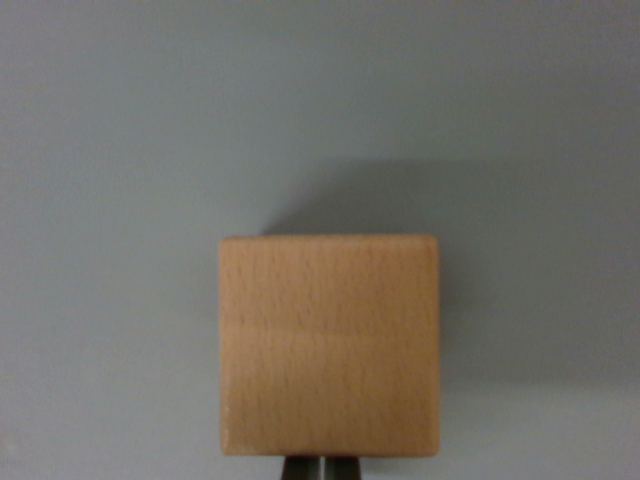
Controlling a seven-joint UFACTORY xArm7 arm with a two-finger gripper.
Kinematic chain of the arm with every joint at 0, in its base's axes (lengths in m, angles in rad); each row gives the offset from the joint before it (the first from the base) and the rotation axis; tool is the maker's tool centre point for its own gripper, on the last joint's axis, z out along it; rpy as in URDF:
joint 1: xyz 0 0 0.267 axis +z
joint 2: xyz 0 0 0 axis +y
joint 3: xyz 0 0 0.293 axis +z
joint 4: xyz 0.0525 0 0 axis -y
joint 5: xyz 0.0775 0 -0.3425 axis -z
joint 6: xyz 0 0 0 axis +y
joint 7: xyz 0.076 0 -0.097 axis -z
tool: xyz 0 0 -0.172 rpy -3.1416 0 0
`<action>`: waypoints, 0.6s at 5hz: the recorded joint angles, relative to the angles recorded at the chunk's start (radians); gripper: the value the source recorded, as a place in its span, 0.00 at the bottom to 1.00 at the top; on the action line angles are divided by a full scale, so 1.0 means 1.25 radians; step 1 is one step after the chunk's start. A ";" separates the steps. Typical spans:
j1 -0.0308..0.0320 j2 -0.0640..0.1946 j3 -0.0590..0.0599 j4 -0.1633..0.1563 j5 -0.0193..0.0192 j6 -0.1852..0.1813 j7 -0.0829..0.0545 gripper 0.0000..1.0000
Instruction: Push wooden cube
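Risk here: the tool (323,468) meets the wooden cube (330,346) roughly at its centre, but a shove could still spin the block or let it slip off to one side vs. sliding straight across the grey worktop (110,150). Tool's tips look pressed together, w/ only a thin seam between them, nothing pinched. Cube sits directly ahead of the tool, near face right at the tips, apparently touching.

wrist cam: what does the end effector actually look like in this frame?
Barely visible. Only a sliver of the end effector shows at the bottom edge, below the wooden cube: two dark grey, flat-looking fingertips with a thin pale line between them. No cables, markings or arm body in view.
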 joint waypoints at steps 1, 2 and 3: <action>0.0000 0.000 0.000 0.000 0.0000 0.000 0.000 1.00; 0.0003 0.022 0.001 0.035 -0.0006 0.013 0.002 1.00; 0.0003 0.022 0.001 0.035 -0.0006 0.013 0.002 1.00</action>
